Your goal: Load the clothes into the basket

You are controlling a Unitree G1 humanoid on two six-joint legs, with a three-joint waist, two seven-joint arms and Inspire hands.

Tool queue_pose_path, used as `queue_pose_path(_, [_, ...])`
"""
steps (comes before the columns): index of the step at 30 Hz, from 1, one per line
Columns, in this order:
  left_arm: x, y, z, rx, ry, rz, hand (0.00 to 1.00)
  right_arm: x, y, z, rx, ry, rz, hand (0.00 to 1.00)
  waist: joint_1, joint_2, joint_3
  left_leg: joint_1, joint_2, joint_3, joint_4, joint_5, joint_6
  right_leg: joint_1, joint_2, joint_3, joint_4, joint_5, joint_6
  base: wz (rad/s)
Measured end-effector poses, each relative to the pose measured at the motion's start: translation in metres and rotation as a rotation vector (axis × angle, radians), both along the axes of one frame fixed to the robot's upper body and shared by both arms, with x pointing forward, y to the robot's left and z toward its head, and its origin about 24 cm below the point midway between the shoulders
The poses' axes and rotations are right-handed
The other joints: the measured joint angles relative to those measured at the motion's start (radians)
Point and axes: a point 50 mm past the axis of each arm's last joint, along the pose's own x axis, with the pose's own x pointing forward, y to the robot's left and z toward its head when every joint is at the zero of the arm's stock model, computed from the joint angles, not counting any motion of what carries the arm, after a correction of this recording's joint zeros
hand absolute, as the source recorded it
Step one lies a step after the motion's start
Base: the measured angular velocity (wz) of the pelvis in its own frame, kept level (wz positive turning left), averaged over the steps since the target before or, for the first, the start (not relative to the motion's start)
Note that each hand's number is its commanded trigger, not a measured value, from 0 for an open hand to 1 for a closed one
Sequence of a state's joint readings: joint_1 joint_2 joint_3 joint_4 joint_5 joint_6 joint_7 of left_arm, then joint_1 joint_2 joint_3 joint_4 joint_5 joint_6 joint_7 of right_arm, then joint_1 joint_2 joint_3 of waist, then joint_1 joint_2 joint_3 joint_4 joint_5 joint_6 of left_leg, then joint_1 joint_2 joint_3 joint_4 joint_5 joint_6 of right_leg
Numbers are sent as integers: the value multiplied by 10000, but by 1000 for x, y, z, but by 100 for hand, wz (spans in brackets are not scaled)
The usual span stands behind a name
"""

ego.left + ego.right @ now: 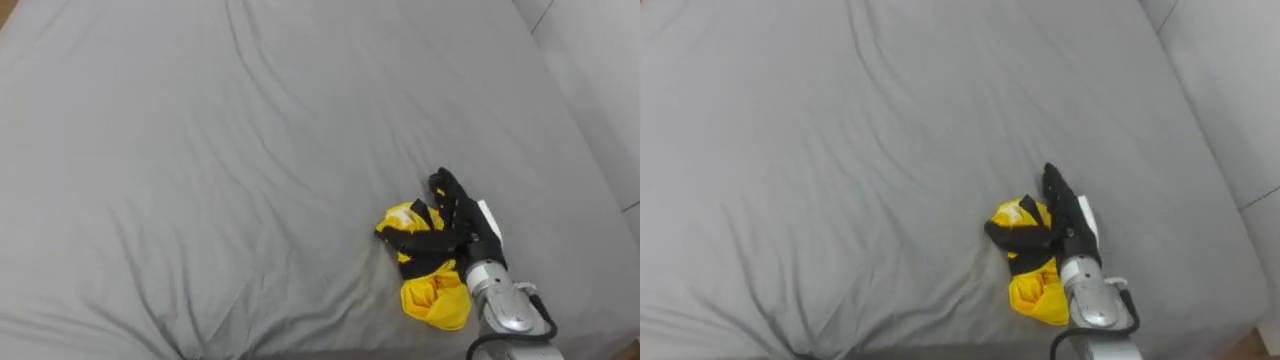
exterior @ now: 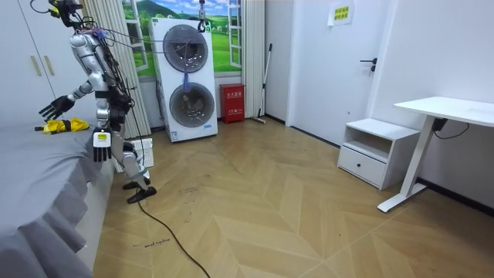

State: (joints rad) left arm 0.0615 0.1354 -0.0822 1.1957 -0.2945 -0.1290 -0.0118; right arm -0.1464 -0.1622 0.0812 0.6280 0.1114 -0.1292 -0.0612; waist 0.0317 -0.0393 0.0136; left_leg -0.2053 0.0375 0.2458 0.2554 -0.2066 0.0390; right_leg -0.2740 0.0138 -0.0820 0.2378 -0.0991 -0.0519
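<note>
R hand (image 1: 465, 232) open above yellow cloth (image 1: 435, 300) on grey bed (image 1: 200, 150), L hand (image 2: 101, 147) hangs relaxed

Grey bed (image 1: 250, 150), stacked washers (image 2: 189, 81), white desk (image 2: 451, 110)

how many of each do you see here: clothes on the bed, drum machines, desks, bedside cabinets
yellow garment on the bed: 1
drum machines, stacked: 2
white desk: 1
white bedside cabinet: 1
total: 5
</note>
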Motion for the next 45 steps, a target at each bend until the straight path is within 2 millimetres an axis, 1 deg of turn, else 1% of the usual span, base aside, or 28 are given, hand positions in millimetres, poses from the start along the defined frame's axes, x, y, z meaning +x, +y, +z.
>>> queue_pose_path(3, [1,2,0,-42,127,78,0,-1,-5,-12,-165,676,-123,0,28,-12,-4,-178,-14,-20,10,55,32,-148,-51,-140,-1,7,11,6])
queue_pose_path(5, [1,2,0,-105,147,229,0,-4,-8,-20,-237,1155,-256,0,80,-11,-3,-188,-11,-54,3,54,31,-142,-75,-358,-7,7,10,4])
queue_pose_path(7, [1,2,0,-125,188,266,0,-4,-9,-22,-278,1286,-311,0,72,-4,1,-200,-15,-54,-6,54,31,-151,-84,-400,-19,7,10,0])
queue_pose_path(10, [1,1,0,-137,181,256,0,-1,-11,-24,-398,1508,-392,0,70,31,15,-282,-22,-61,20,54,31,-172,-123,-607,-75,12,2,0])
queue_pose_path(14, [6,1,1,-141,-26,192,0,4,-15,-22,-580,1409,-518,0,58,92,27,-694,-12,-103,5,59,38,-552,-115,-692,-123,127,-49,3])
queue_pose_path(16, [7,1,2,-144,-79,190,0,4,-20,-21,-954,1427,-556,2,142,90,26,-778,-10,-118,-1,69,36,-632,-113,-711,-127,138,-60,3])
queue_pose_path(17, [8,1,2,-147,-116,182,0,4,-23,-21,-1157,1442,-556,42,179,88,25,-799,-11,-117,-3,80,36,-652,-114,-705,-127,140,-61,0])
queue_pose_path(18, [9,1,2,-142,-144,177,0,1,-29,-23,-1567,1579,-630,100,246,80,22,-819,-13,-117,-8,90,34,-665,-114,-704,-139,142,-61,0])
queue_pose_path(19, [9,2,3,-105,-160,181,0,-4,-36,-27,-1871,1773,-784,100,285,53,15,-827,-13,-127,-2,95,32,-665,-115,-714,-143,141,-61,4])
queue_pose_path(20, [10,3,3,-60,-176,186,0,-5,-39,-27,-2097,1811,-874,100,284,33,9,-868,-16,-146,2,98,34,-690,-120,-738,-151,140,-61,3])
queue_pose_path(25, [11,6,4,61,-200,218,0,-11,-51,-28,-2474,1931,-1337,100,226,-158,-52,-1070,-63,-109,-5,186,69,-933,-168,-717,-105,135,-52,0])
queue_pose_path(27, [11,7,4,88,-200,223,0,-15,-55,-31,-2514,2097,-1586,100,228,-237,-76,-1069,-66,-109,-6,186,70,-910,-169,-722,-140,135,-51,0])
queue_pose_path(29, [10,9,4,122,-192,263,0,-24,-60,-36,-2698,2389,-1765,100,218,-305,-81,-1071,-65,-116,-7,186,70,-907,-169,-734,-149,136,-50,0])
queue_pose_path(31, [10,9,4,132,-187,268,0,-29,-63,-38,-2965,2628,-1751,100,196,-319,-75,-1076,-66,-93,-7,186,70,-931,-169,-692,-149,138,-47,-3])
queue_pose_path(34, [10,10,4,143,-130,281,0,-44,-68,-47,-3638,3294,-1459,100,161,-317,-74,-1074,-56,-44,-5,186,70,-948,-157,-593,-152,141,-44,-6])
queue_pose_path(35, [10,10,4,143,-104,288,0,-52,-69,-51,-3732,3539,-1446,100,145,-313,-72,-1070,-51,-30,-6,186,70,-952,-152,-577,-151,141,-44,-4])
queue_pose_path(38, [10,10,5,179,-70,316,0,-64,-71,-58,-3921,4034,-1388,100,33,-272,-55,-1078,-50,4,-14,186,70,-978,-146,-560,-155,141,-45,-4])
queue_pose_path(40, [10,13,5,254,-66,323,0,-66,-71,-59,-4033,4077,-1299,100,-11,-243,-67,-1155,-53,23,-27,185,70,-1058,-135,-505,-167,141,-44,-9])
queue_pose_path(42, [10,14,5,301,-56,326,0,-65,-71,-58,-4120,4013,-1227,100,-22,-225,-62,-1179,-50,98,-74,186,70,-1136,-111,-420,-177,160,-46,-14])
queue_pose_path(45, [9,15,5,315,-35,339,0,-62,-71,-55,-4295,3828,-1188,100,-11,-148,-77,-1155,-39,140,-83,186,69,-1136,-100,-394,-172,190,-44,-4])
